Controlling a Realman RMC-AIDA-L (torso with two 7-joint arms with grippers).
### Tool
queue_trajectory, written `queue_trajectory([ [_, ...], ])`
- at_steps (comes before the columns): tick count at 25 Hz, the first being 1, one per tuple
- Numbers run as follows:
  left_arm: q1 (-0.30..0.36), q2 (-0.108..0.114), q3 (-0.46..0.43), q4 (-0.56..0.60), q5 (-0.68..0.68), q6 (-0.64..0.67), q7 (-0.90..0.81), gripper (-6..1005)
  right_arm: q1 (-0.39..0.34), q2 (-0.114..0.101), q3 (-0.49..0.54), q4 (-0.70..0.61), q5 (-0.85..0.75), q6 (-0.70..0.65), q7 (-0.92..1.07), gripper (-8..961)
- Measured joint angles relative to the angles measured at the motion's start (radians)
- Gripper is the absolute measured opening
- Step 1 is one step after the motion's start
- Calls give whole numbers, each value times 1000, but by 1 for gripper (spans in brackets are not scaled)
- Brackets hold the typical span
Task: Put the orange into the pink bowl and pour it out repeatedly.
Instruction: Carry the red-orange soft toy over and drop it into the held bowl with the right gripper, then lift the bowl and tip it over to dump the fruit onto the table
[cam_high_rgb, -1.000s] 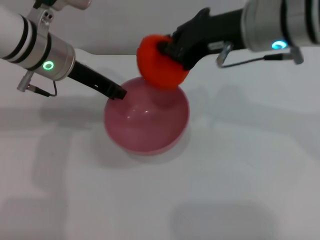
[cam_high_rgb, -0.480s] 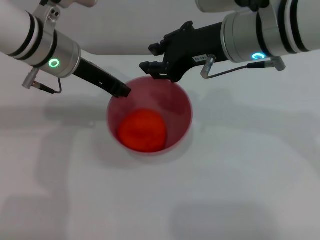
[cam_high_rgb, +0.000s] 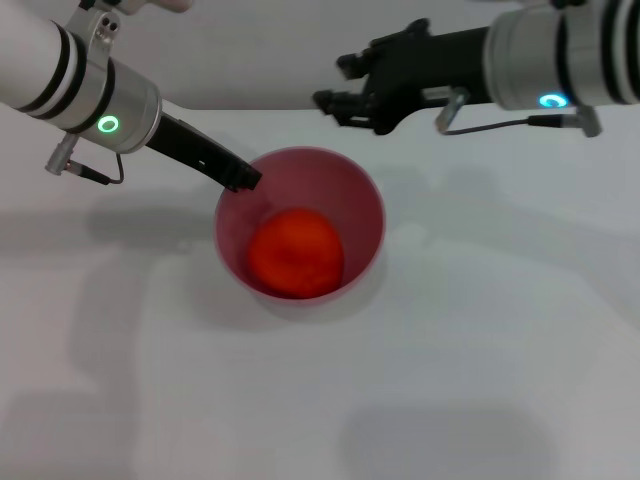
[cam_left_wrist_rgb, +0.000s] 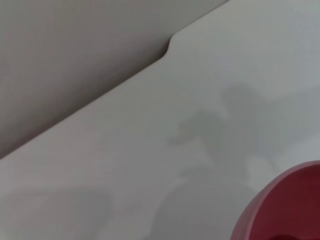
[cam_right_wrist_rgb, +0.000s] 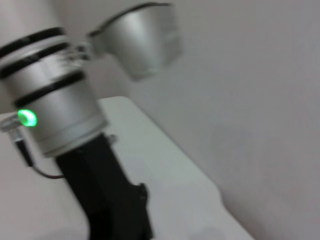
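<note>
The orange (cam_high_rgb: 296, 252) lies inside the pink bowl (cam_high_rgb: 365, 205), resting on its bottom a little toward the lower side, near the middle of the head view. No jaws touch the fruit. The bowl is held upright above the white desk (cam_high_rgb: 480, 350), its mouth open toward the camera.

The left gripper (cam_high_rgb: 243, 178) reaches in from the upper left of the frame, and its dark tip sits at the bowl's upper-left rim. It holds the rim there, the jaws pinched onto it. The orange lies below and to the right of that tip, down in the bowl and apart from it.

The right gripper (cam_high_rgb: 335, 85) hangs in the upper middle of the frame, above and beyond the bowl's far rim, clear of both bowl and fruit. Its jaws stand apart with nothing between them.

In the left wrist view only a curved part of the pink bowl (cam_left_wrist_rgb: 285, 210) shows at the lower right corner, with bare desk (cam_left_wrist_rgb: 150, 150) around it. The right wrist view shows the left arm (cam_right_wrist_rgb: 60, 115) and its dark gripper body over the desk.
</note>
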Motion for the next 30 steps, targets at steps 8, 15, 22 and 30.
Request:
queue_trajectory([
  [8,11,-4,1,-15,-40,-44,0,43,-168,2,127,52,492,93,-385,438],
  [15,17,-4,8,-29,-73,-61,2,43,-321,-5,158,193,1184,64,-1068,438],
  [22,19,-4,14,-34,-91,-70,3,43,-336,-7,200,494,1679,-231,-1416,438],
  [30,12,-2,14,-38,-92,-60,2,43,-336,-8,243,696,1910,-506,-1567,437],
])
